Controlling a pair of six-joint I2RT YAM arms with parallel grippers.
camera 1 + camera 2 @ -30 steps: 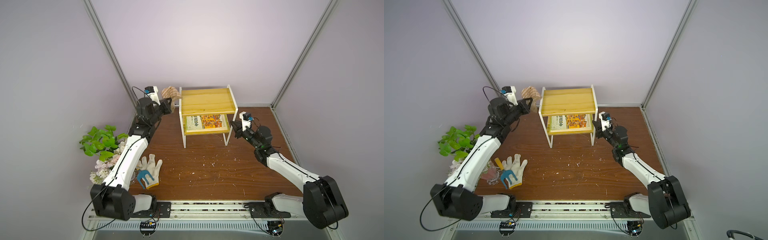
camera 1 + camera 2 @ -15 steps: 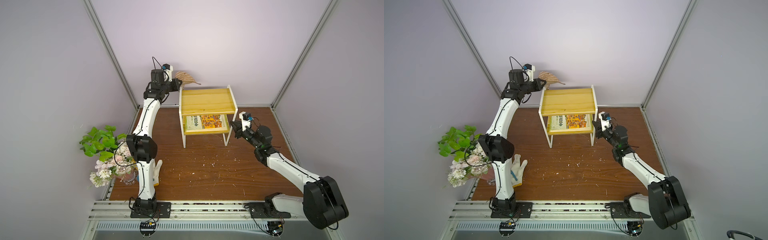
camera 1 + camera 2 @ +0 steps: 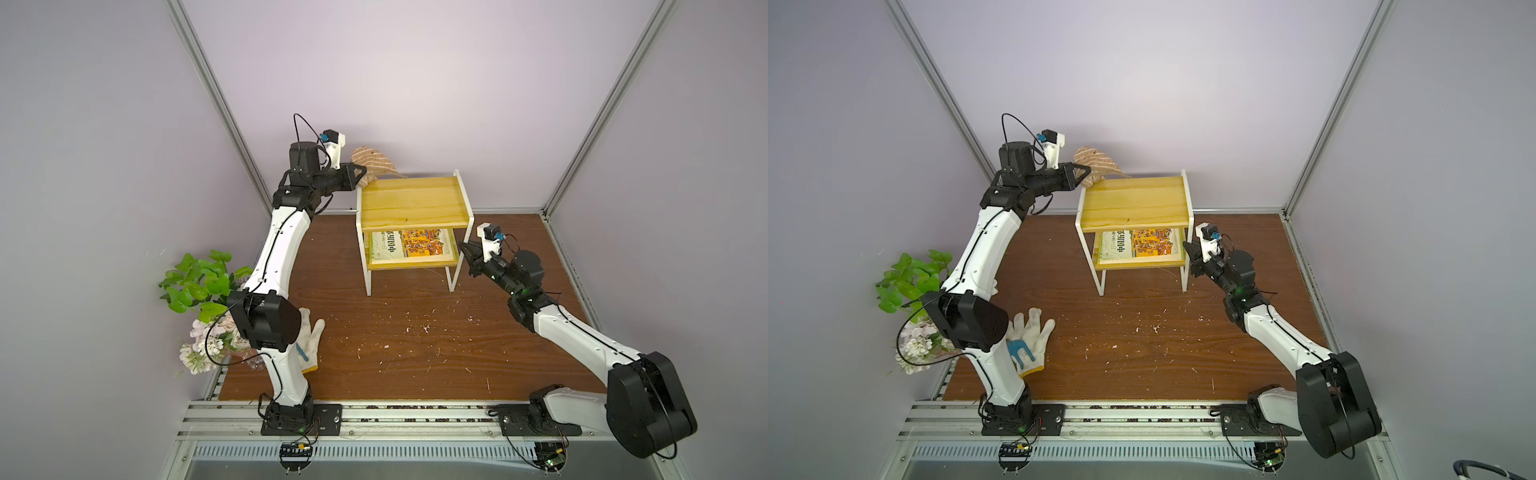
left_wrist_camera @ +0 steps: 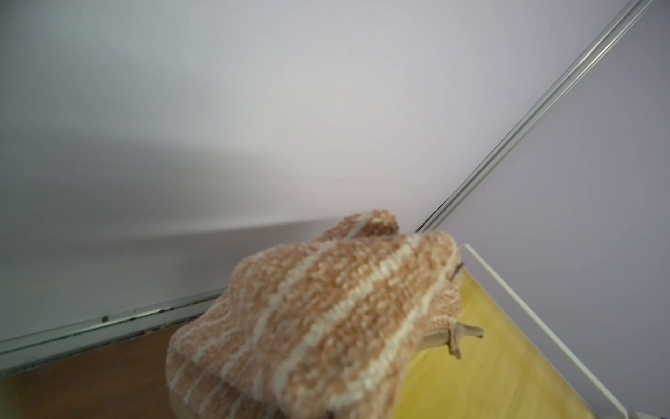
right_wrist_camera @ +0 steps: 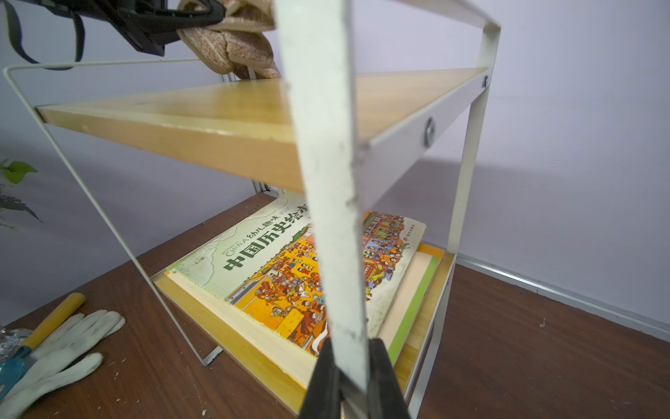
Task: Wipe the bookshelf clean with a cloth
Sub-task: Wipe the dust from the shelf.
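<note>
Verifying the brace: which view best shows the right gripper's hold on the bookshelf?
Right wrist: the right gripper clamps an upright of the bookshelf, close up. Both top views show it small, contact unclear; left wrist doesn't show it.

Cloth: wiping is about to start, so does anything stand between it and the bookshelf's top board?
Nothing visible does. The cloth, held in the left tool, hangs at the bookshelf's far left corner; its top board is bare, the book lying on the lower one.

a robot lab booth — bare lilac walls, aluminium mounting rail.
</note>
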